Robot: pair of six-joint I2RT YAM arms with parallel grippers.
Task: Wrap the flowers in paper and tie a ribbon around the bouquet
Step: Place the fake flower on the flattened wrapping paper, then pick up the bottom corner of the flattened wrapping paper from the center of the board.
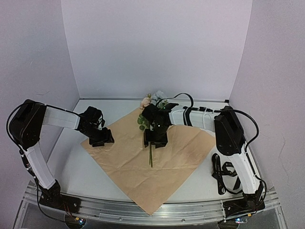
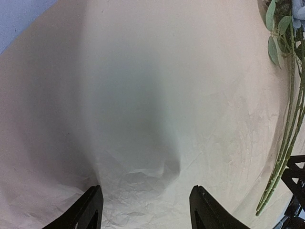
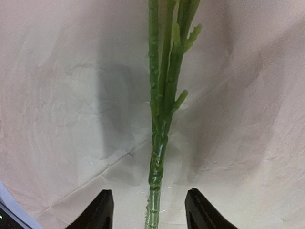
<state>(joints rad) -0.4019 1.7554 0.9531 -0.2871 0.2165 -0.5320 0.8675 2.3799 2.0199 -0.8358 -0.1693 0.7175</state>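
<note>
Right gripper [image 3: 150, 206]: my jaws stand partly apart, straddling the stems of the flowers [image 3: 159, 119]. The pads are clear of them and nothing is gripped.

Left gripper [image 2: 145, 205]: jaws apart, empty, low over the paper [image 2: 143, 95], tan face up. The stems lie off to its right. The blooms are ahead of the right gripper, at the sheet's far corner.

White table [image 1: 76, 167] beneath; pale lilac walls [image 1: 157, 47] beyond.

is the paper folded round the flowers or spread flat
Spread flat. The paper lies open, tan face up, the flowers lying on top, no edge lifted over the stems.
</note>
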